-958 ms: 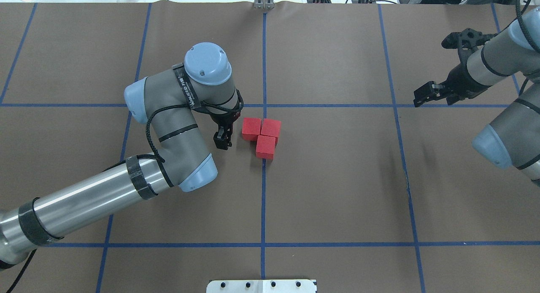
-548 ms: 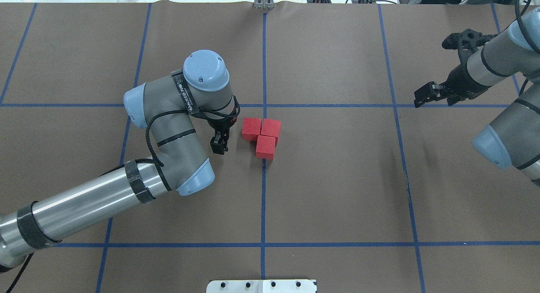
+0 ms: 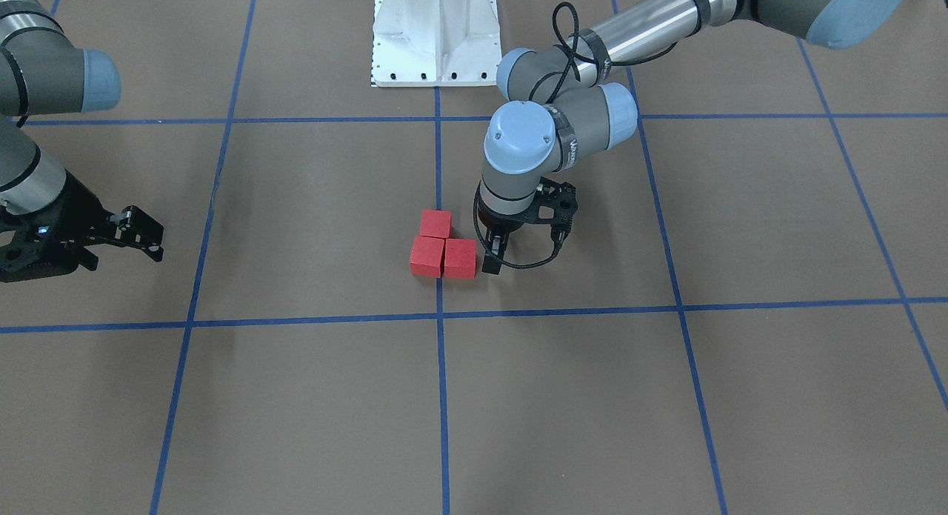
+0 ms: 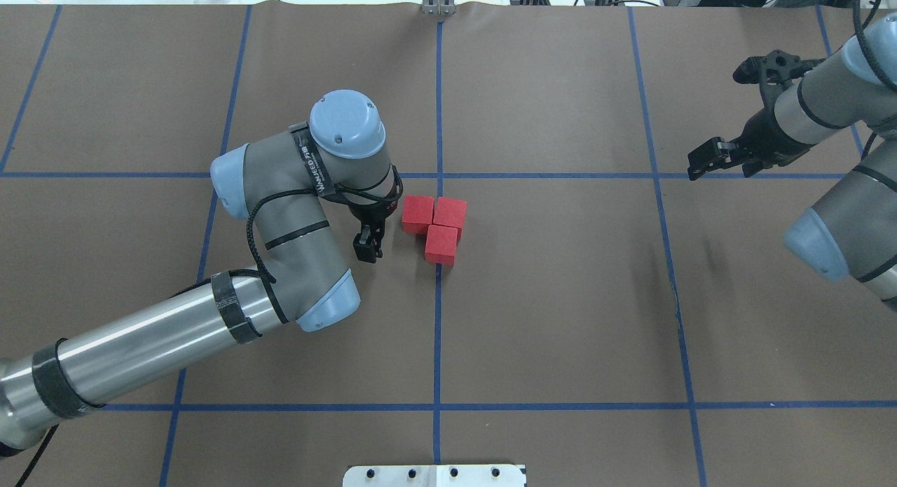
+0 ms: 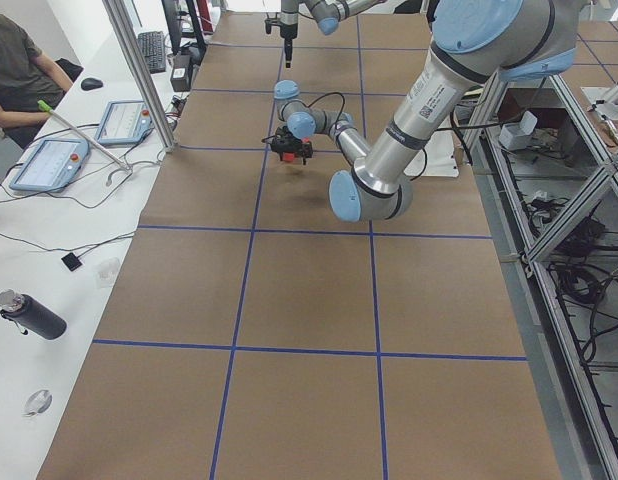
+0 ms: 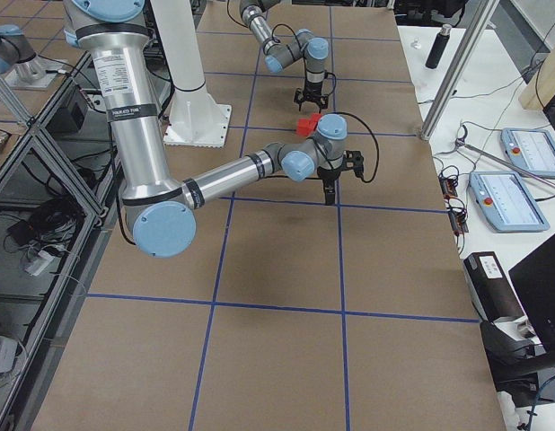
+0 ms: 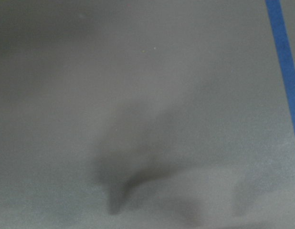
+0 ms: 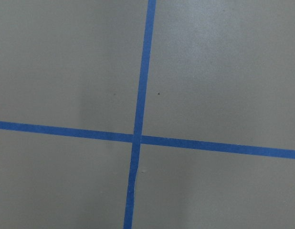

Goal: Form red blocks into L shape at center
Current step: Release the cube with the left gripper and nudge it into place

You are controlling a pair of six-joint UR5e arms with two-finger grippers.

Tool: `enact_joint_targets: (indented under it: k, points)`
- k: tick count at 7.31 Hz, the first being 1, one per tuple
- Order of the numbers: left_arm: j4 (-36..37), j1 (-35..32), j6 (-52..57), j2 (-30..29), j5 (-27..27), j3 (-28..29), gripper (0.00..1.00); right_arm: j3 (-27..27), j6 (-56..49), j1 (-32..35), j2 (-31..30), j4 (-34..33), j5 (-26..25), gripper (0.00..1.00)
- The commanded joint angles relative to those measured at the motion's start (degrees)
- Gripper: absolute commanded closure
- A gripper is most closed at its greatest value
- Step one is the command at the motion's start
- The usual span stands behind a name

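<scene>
Blocks first: in the front-facing view the red blocks sit touching one another astride the middle blue tape line on the bench, already an L by my reading. The left pincer stands just off that line on its own arm's side, fingers spread wide and holding nothing, angled down from a sharply bent wrist. Overhead, one leg of the L runs across the line, the other along it toward the robot. The left pincer is beside the cross leg's end, not touching, and plainly the nearer. The right pincer, spread and empty, hangs far from the line. Neither wrist view shows a block.
</scene>
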Motion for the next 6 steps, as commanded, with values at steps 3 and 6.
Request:
enact_joint_targets:
  k: [3,6]
  points:
    - [-0.3,0.4,0.0,-0.3,-0.1,0.1,0.00,0.0,0.0,0.0,-0.1,0.0,0.0,0.01]
    - [-0.2,0.5,0.0,-0.8,-0.1,0.0,0.00,0.0,0.0,0.0,-0.1,0.0,0.0,0.01]
